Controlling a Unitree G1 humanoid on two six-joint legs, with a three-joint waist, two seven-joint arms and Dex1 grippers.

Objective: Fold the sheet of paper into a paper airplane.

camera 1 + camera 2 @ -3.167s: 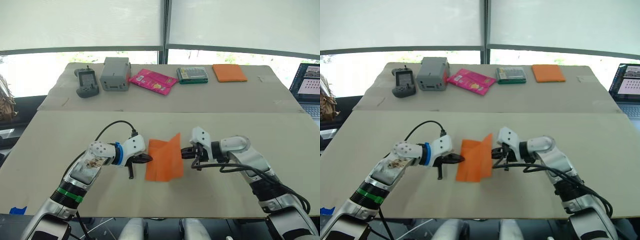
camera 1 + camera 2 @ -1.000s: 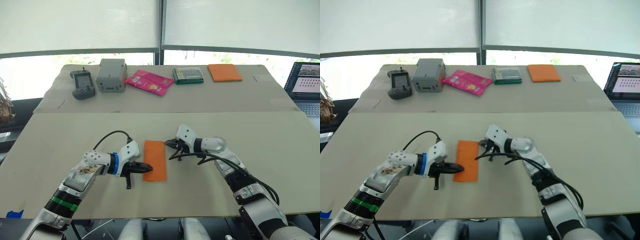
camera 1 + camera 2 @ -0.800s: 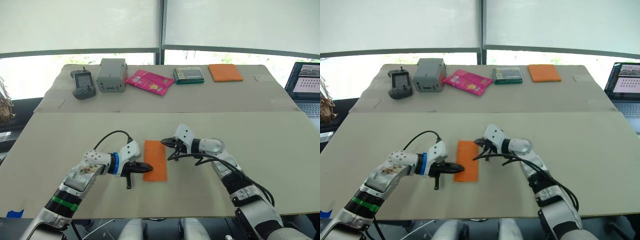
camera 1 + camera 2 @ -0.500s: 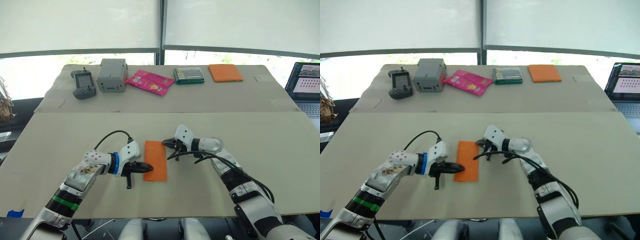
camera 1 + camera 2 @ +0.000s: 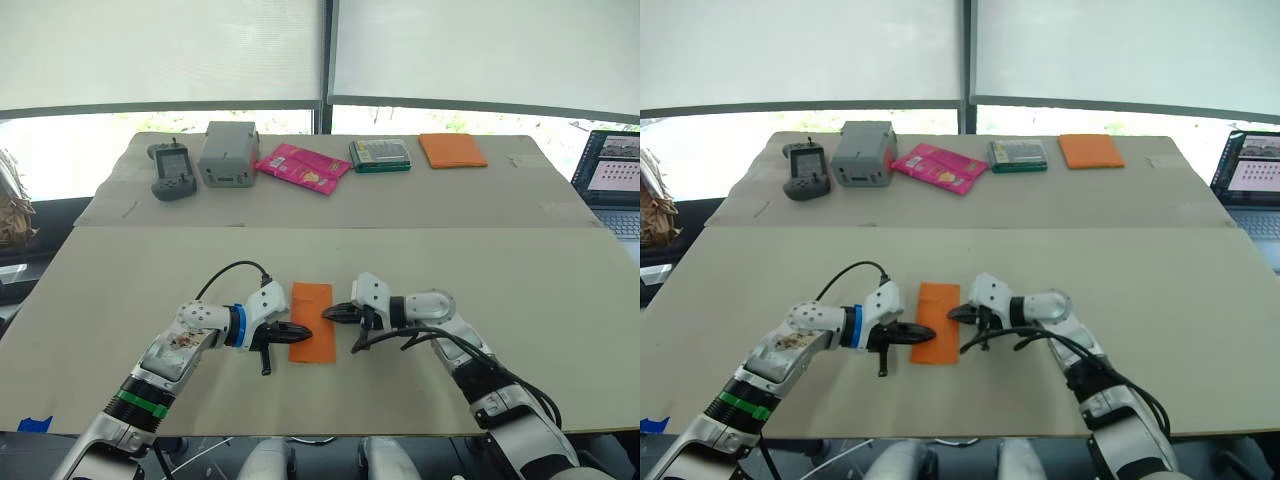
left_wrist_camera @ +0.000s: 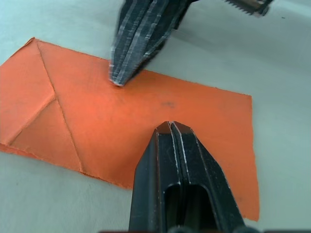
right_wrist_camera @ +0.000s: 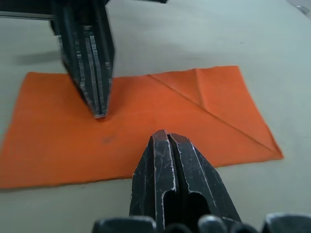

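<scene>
The sheet of paper lies flat on the near table, folded into a narrow orange rectangle with diagonal creases at its far end. My left gripper is shut, its tip resting on the paper near the middle of its width. From the right, my right gripper is shut too, its tip pressing on the paper's right edge. The wrist views show both shut tips on the orange surface, facing each other: the left gripper and the right gripper.
On the far table stand a handheld controller, a grey box, a pink crinkly packet, a green-edged box and an orange pad. A laptop sits at the right edge.
The raised right half of the paper came down into a narrow flat rectangle. The right gripper slid from the paper's far right corner toward me along its right edge. The left gripper stayed put.
</scene>
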